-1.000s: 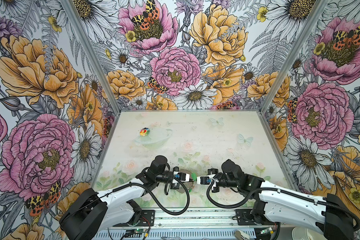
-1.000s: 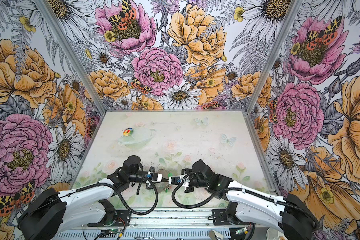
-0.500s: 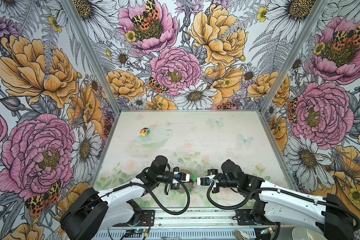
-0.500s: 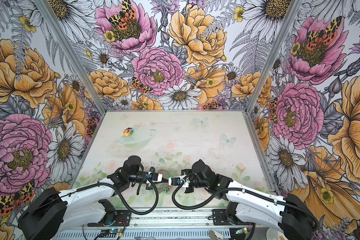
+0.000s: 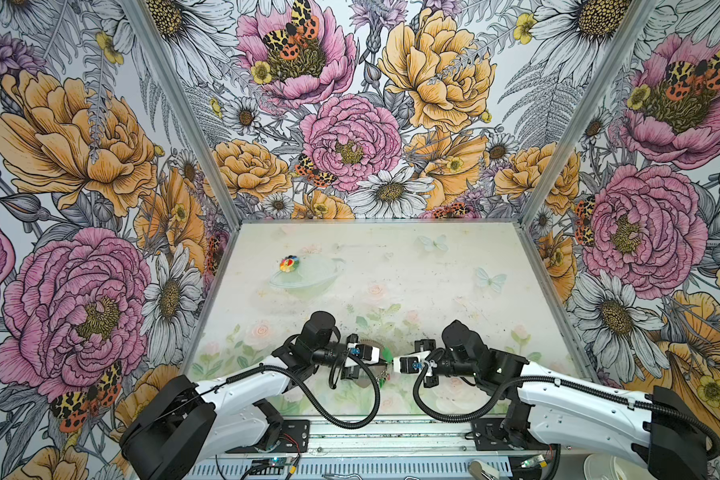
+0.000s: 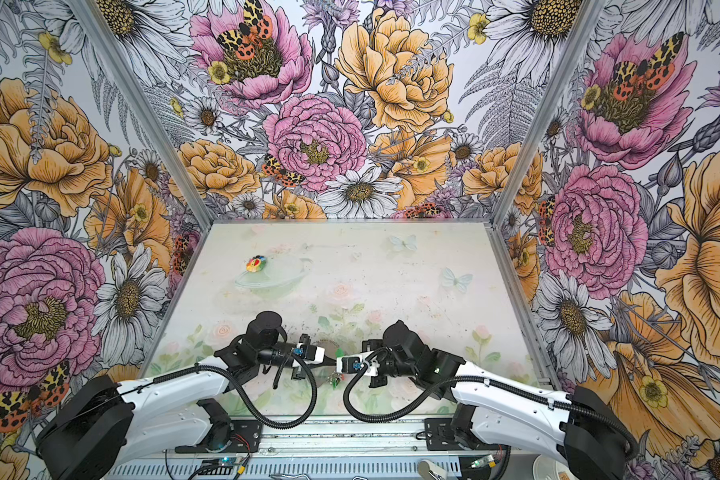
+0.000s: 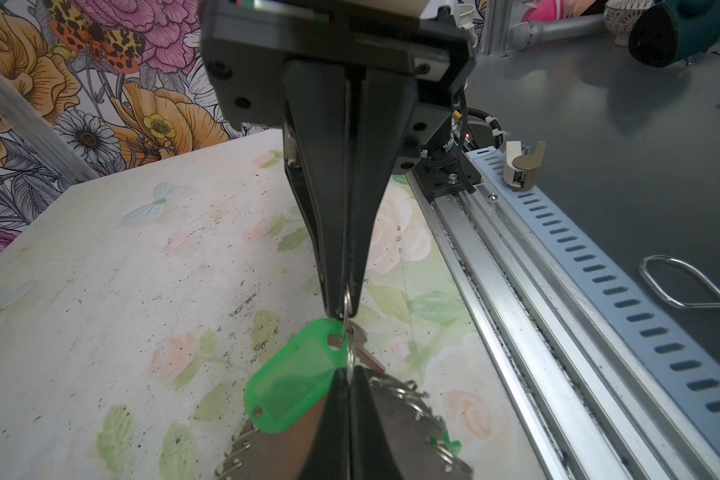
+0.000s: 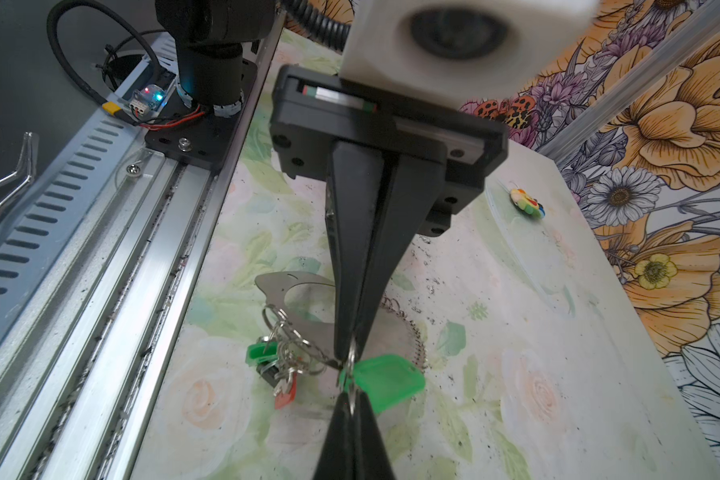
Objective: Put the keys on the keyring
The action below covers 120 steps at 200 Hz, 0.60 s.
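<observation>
- Grip state: left gripper (image 8: 347, 351) and right gripper (image 7: 341, 303) are both pinched tight, tip to tip, on the same small split ring (image 7: 351, 357).
- Split ring carries the green-tagged key (image 7: 296, 382). Its tag and silver blade dangle between the tips, over the keyring (image 8: 281, 284). Touching it or not: cannot tell.
- Keyring lies right under both grippers, near the front rail of the worktop (image 7: 100, 270), with wire loops fringing its edge.
- Second green-tagged key (image 8: 258, 353) sits bunched with a red tag (image 8: 285, 400) at the keyring's rim. Hooked on a loop or just beside it: cannot tell.
- Multicoloured toy (image 8: 526, 203) is well apart at the back, so not a factor.
- Risk: the thin wire is held by two opposed tips, so any uneven pull or twist likely pops it out of one grip and the key drops.
- Risk: the swinging tag may catch on the fringe loops and drag the keyring off position.
- Risk: the tips are nearly touching, so a small misalignment could knock one gripper against the other.
- Risk: the loose bunch close by may tangle with the hanging blade.
</observation>
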{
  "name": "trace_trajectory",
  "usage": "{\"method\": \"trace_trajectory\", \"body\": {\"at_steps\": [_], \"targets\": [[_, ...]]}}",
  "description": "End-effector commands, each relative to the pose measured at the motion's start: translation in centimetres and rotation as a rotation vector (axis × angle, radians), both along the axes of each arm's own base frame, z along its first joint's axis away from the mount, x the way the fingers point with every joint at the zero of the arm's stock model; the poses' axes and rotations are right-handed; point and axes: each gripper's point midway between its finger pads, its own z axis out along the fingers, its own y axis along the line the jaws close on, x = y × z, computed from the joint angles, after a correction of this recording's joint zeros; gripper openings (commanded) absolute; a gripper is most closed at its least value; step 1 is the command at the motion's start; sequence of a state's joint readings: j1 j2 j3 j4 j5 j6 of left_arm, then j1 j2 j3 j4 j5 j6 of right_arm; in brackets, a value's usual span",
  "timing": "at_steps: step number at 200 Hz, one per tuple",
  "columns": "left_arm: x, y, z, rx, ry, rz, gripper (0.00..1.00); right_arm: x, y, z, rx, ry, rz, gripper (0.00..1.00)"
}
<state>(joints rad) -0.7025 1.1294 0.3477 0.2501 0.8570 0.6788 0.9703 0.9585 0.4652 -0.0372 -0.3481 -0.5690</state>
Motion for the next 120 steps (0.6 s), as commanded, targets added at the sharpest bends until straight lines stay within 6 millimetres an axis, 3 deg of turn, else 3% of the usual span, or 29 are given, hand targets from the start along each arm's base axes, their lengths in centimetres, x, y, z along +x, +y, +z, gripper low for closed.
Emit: {"method": "trace_trajectory", "body": {"at_steps": [1,120], "targets": [[-0.23,-0.1,0.99,-0.033,0.003,-0.019,0.0,-0.47,-0.06,-0.74,-0.018,0.005,0.014,0.0],[0.19,0.06,1.1,-0.043,0.006,0.003,0.0,-0.44,-0.2,-0.59,-0.018,-0.014,0.001,0.0]]}}
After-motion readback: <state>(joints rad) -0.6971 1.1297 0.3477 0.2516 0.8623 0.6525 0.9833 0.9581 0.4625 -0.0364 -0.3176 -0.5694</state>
